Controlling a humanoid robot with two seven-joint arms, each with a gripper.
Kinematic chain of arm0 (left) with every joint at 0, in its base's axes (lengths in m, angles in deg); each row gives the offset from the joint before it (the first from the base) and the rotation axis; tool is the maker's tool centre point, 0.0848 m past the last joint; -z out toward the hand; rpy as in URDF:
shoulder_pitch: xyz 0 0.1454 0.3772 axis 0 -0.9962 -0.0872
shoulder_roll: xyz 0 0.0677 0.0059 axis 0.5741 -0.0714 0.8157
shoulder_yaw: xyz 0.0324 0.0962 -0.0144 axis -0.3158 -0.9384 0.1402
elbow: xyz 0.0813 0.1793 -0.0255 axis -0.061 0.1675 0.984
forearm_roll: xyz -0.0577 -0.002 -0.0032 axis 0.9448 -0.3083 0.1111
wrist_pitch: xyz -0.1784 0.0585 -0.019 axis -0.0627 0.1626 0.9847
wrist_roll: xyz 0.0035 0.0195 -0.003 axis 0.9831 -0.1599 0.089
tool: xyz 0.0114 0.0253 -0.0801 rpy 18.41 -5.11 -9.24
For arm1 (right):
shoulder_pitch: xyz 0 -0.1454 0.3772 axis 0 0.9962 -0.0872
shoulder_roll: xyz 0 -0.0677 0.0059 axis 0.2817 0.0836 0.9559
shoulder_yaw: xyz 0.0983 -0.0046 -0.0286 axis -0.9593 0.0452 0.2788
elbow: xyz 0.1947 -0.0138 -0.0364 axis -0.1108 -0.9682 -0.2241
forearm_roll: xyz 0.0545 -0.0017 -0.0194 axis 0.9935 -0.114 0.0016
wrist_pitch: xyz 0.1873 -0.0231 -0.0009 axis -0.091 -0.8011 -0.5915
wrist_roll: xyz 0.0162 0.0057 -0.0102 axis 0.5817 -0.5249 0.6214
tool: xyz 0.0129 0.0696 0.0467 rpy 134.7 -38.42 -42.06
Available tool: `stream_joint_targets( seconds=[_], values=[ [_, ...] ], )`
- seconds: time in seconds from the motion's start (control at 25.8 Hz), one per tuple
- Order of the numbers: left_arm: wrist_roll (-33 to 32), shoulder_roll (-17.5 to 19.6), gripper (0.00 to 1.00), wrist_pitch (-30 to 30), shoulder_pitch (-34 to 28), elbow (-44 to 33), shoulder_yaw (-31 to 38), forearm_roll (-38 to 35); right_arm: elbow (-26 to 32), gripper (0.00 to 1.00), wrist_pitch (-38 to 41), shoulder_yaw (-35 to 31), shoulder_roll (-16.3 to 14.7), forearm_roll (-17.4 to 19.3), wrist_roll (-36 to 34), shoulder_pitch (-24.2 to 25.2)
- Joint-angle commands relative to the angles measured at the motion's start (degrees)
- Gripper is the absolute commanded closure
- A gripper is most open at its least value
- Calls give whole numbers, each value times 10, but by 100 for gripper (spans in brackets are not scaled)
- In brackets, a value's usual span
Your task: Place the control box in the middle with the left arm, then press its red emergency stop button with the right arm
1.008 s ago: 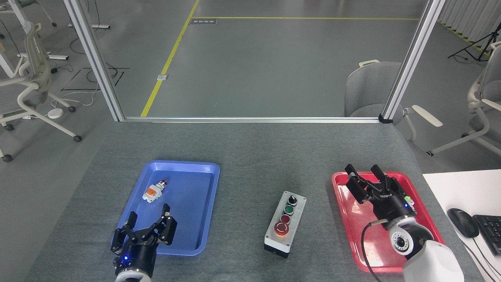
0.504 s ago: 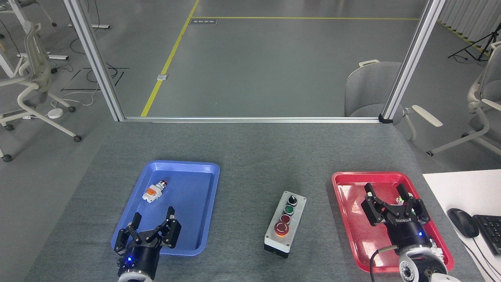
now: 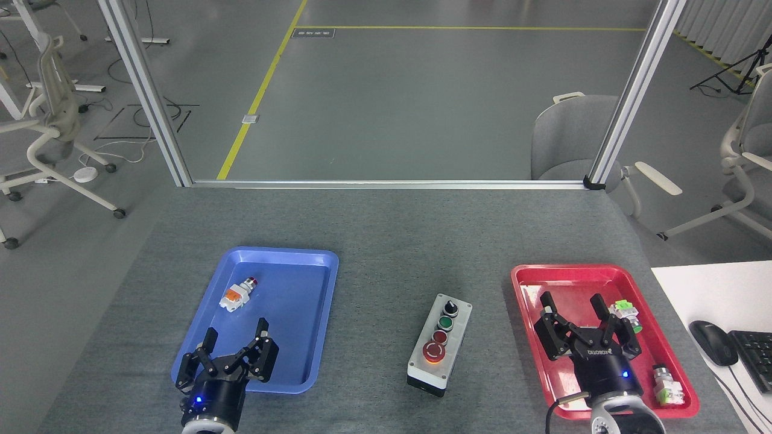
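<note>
Control box [image 3: 439,345] sits on the grey counter [image 3: 386,229] between two trays, its red emergency stop button [image 3: 435,351] nearest the robot. At its nine o'clock the left hand [image 3: 235,343] hovers, fingers apart, over the blue tray [image 3: 313,313]. At three o'clock the right hand [image 3: 573,312] hangs, fingers spread, above the red tray [image 3: 531,283].

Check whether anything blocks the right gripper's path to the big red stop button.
Nothing visible does. The right gripper hovers open over the red tray; only the tray's rim and bare mat separate it from the emergency stop button on the control box.
</note>
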Motion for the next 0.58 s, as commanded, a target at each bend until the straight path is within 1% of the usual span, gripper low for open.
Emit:
stream_joint_targets(
  seconds=[0.0,0.12,0.19,0.27,0.54],
  values=[
    [0,0,1,0,0,0,0,0,9,1,-14,-2,14,-3,8,6],
    [0,0,1,0,0,0,0,0,9,1,-18,-26,18,0,-31,11],
    [0,0,1,0,0,0,0,0,9,1,-16,-34,28,0,-49,16],
    [0,0,1,0,0,0,0,0,9,1,-18,-34,33,0,-54,17],
    [0,0,1,0,0,0,0,0,5,1,-20,-36,33,-3,-54,16]
  ],
)
